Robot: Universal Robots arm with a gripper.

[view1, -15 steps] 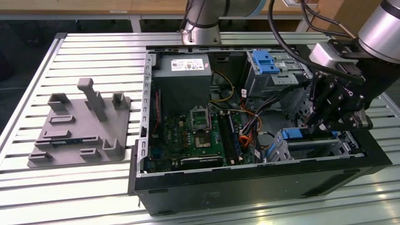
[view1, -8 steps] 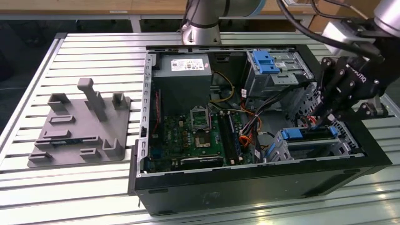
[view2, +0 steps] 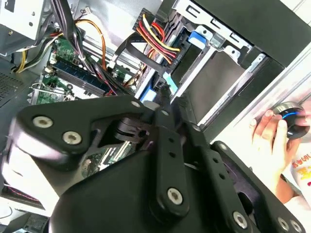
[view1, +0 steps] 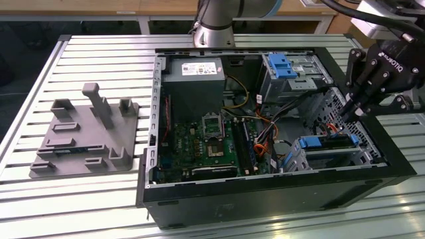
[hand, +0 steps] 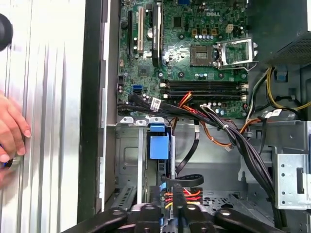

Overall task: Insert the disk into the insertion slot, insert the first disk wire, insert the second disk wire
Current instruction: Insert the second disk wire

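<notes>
Your gripper [view1: 348, 115] hangs at the right of the exterior view, fingertips part open and holding nothing, just above the disk [view1: 327, 142]. The disk already sits in the insertion slot [view1: 332, 154], lower right inside the computer case [view1: 265, 196]. A bundle of cables [hand: 214, 116] crosses the centre of the first wrist view, close beside the slot, and crowds the approach. 1 taller grey bay [view1: 292, 74] stands well apart at upper centre. 1 grey fixture [view1: 86, 134] lies at left on the table [view1: 99, 59]. A hand [view2: 272, 133] rests outside the case wall.
</notes>
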